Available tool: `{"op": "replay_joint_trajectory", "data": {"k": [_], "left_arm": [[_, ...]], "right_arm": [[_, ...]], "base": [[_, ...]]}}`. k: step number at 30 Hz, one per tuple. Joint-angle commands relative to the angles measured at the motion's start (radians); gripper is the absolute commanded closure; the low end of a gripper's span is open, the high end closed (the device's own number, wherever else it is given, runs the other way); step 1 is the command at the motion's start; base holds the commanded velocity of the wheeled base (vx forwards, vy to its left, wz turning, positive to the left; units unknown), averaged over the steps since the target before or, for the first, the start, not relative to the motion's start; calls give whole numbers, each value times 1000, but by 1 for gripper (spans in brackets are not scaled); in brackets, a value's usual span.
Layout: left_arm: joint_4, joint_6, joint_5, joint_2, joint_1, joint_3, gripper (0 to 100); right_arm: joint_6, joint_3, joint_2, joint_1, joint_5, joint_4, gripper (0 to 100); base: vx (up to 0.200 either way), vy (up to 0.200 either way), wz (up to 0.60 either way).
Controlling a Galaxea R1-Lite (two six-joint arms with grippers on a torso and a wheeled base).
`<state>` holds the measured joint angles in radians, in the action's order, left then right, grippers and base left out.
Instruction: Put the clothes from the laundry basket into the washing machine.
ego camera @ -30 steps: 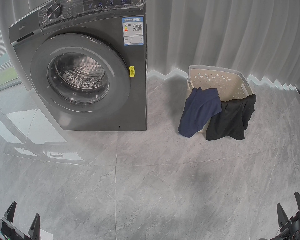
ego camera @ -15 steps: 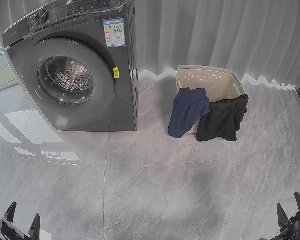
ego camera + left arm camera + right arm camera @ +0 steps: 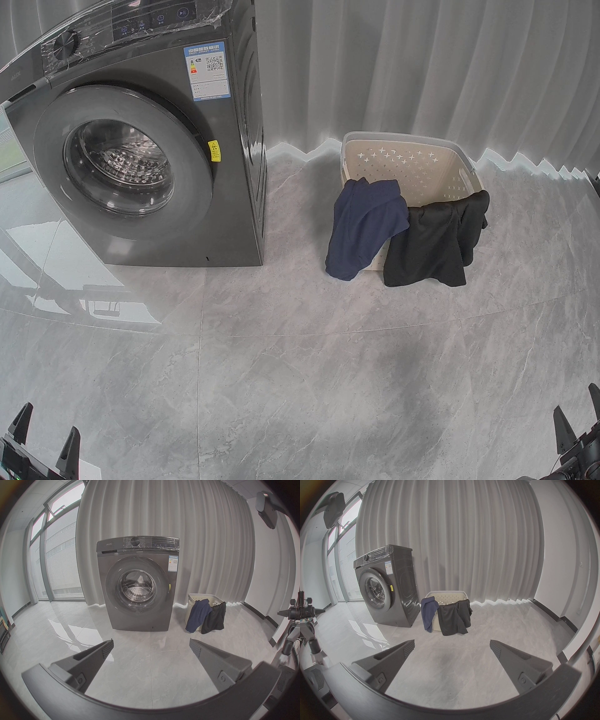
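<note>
A dark grey front-loading washing machine (image 3: 144, 137) stands at the left on the floor, its round door (image 3: 122, 165) shut. To its right sits a cream laundry basket (image 3: 412, 159). A navy garment (image 3: 362, 225) and a black garment (image 3: 431, 240) hang over the basket's front rim. My left gripper (image 3: 44, 431) is low at the near left, open and holding nothing. My right gripper (image 3: 578, 415) is low at the near right, open and holding nothing. Both are far from the basket. The wrist views show the machine (image 3: 137, 583) (image 3: 384, 583) and basket (image 3: 204, 600) (image 3: 447, 598) ahead.
A grey pleated curtain (image 3: 437, 69) runs along the back wall behind machine and basket. The tiled floor (image 3: 325, 375) between me and the basket is bare. Tall windows (image 3: 59, 558) stand to the machine's left.
The whole head picture has shifted left and slightly down, so the camera has turned right. Both grippers have moved a little at the same height, open.
</note>
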<state>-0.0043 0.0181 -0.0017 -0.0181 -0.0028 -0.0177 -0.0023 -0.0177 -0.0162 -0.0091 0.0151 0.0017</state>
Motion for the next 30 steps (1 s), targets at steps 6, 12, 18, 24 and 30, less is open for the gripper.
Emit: {"op": "replay_joint_trajectory", "data": {"k": [6,12,18,24,30], "left_arm": [[0,-1,0,17,0,18,0],[0,0,0,17,0,18,0],[0,-1,0,17,0,18,0],[0,-1,0,17,0,18,0],[0,0,0,17,0,18,0]], "right_arm": [[-1,18,16,0,0,0,0],[-1,18,16,0,0,0,0],[1,18,16,0,0,0,0],[1,18,16,0,0,0,0],[1,18,16,0,0,0,0]], "base": [[133,0,0],[0,0,0],[0,-67,0],[0,-200,0],[0,-200,0]]}}
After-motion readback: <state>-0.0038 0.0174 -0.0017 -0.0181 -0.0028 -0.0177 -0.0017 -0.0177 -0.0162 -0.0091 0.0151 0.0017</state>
